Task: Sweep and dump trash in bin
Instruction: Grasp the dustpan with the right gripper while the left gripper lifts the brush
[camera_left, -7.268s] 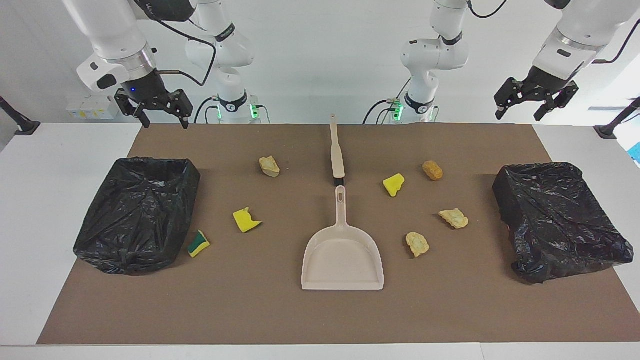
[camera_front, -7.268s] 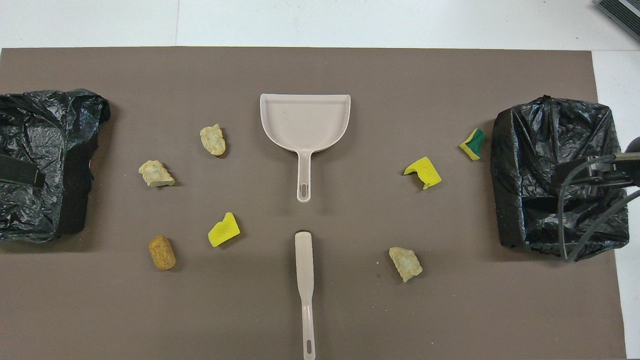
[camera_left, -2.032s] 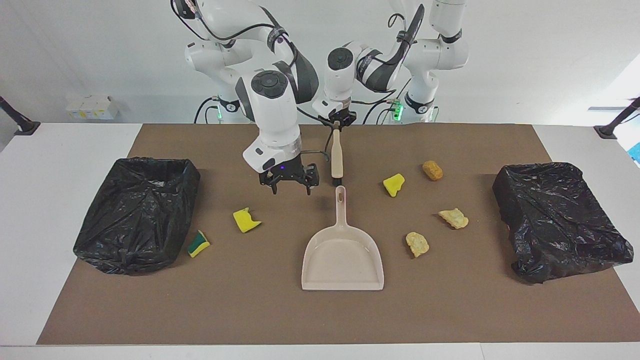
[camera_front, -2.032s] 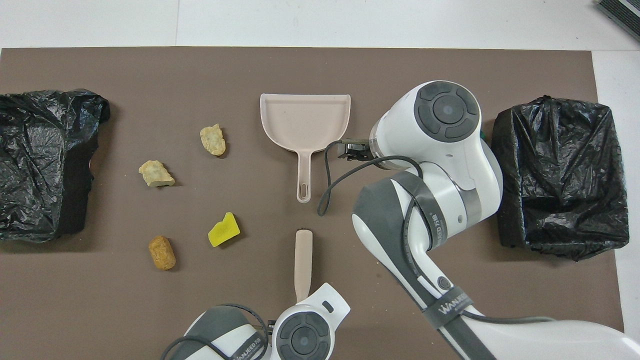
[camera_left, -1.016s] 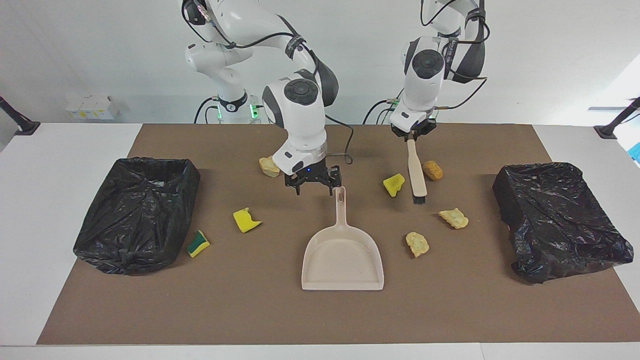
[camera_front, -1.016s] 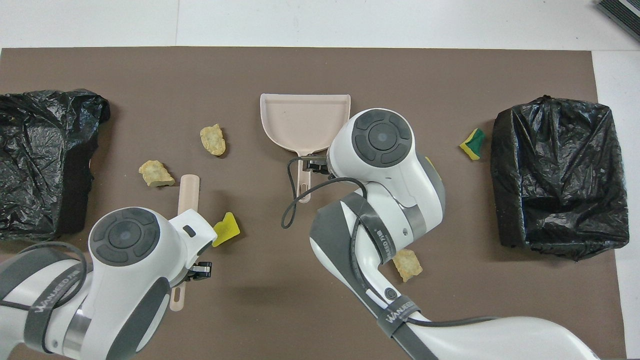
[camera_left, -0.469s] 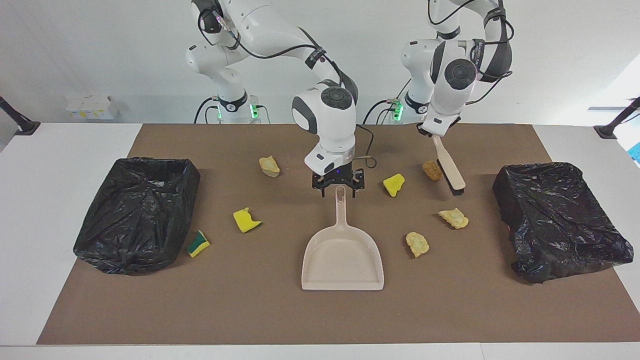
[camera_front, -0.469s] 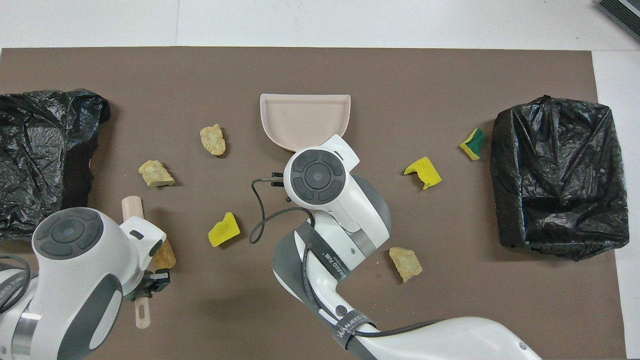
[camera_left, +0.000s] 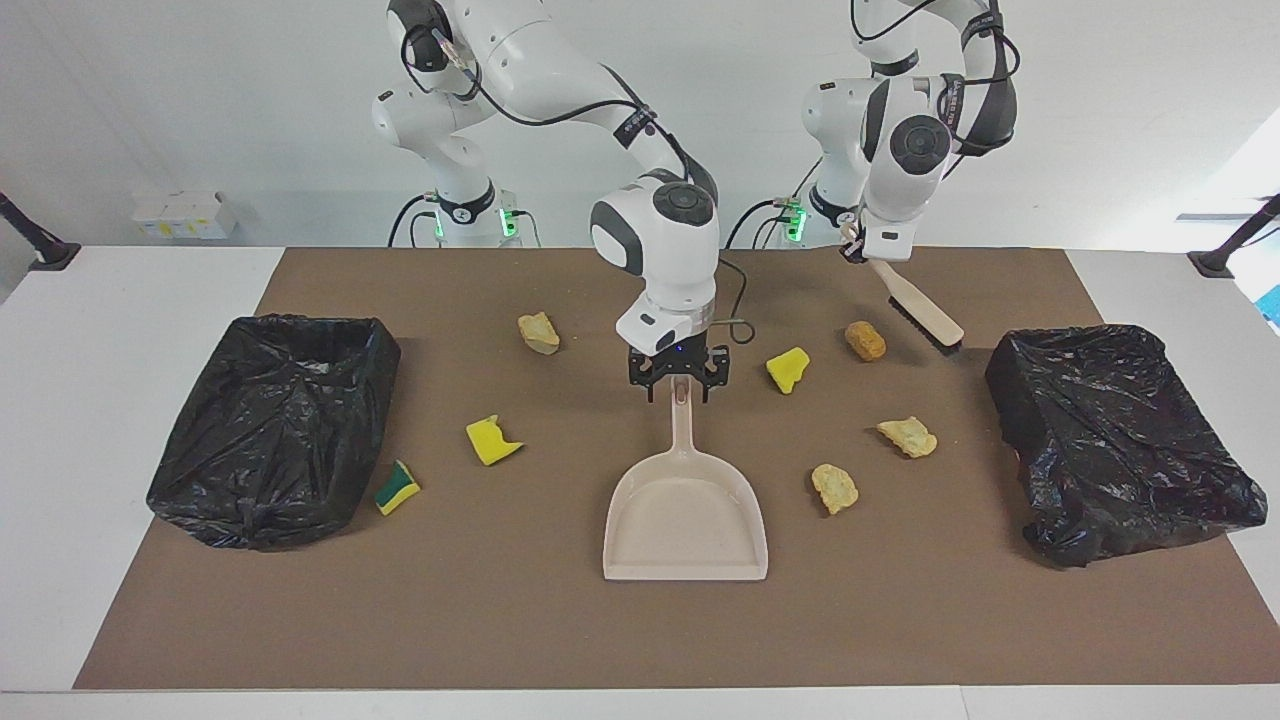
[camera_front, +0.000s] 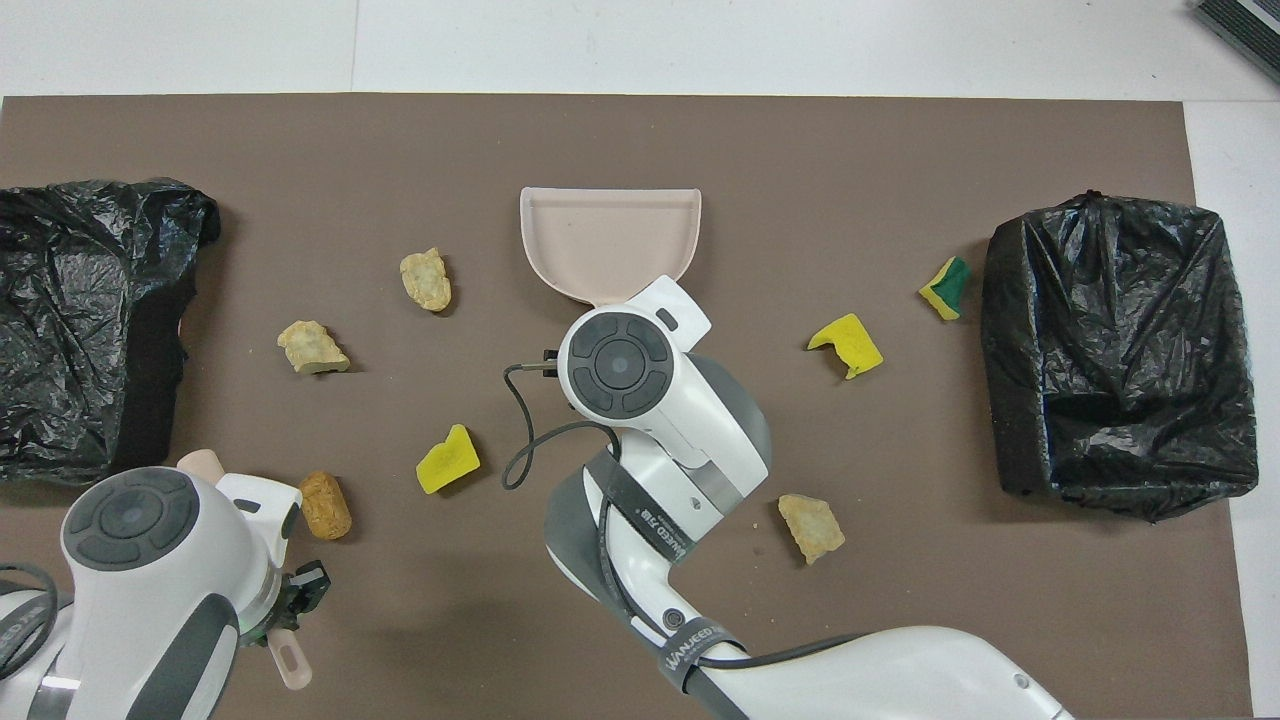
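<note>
1. Brush (camera_left: 915, 305) has swung round above the mat since half a sec ago. It's now tilted, bristle end toward the bin at the left arm's end. Left gripper (camera_left: 856, 250) is clamped tight on its handle, over the near edge of the mat.
2. R gripper (camera_left: 679, 390) has dropped a little lower. It hovers above the dustpan handle (camera_left: 681, 430), fingers apart, not yet pinching.
3. Trash is all on the mat and none is in the pan. Nearest row: beige chunk (camera_left: 540, 333), orange-brown chunk (camera_left: 865, 340), yellow chunk (camera_left: 788, 368).
4. Farther out: notched yellow piece (camera_left: 492, 440), two beige bits (camera_left: 908, 436) and (camera_left: 834, 488), yellow-green sponge bit (camera_left: 397, 487).
5. Dustpan (camera_left: 685, 560) lies flat mid-worktop, mouth pointing away from the robots.
6. Risks: a grip at the very handle tip could let the pan pivot or sag. Foam is light, so a hard brush stroke may flick it past the pan.
7. Black-bagged bins (camera_left: 275, 430) and (camera_left: 1120, 440) sit at either end. Chunks lie on both sides of the pan, so the arms could crowd each other.
</note>
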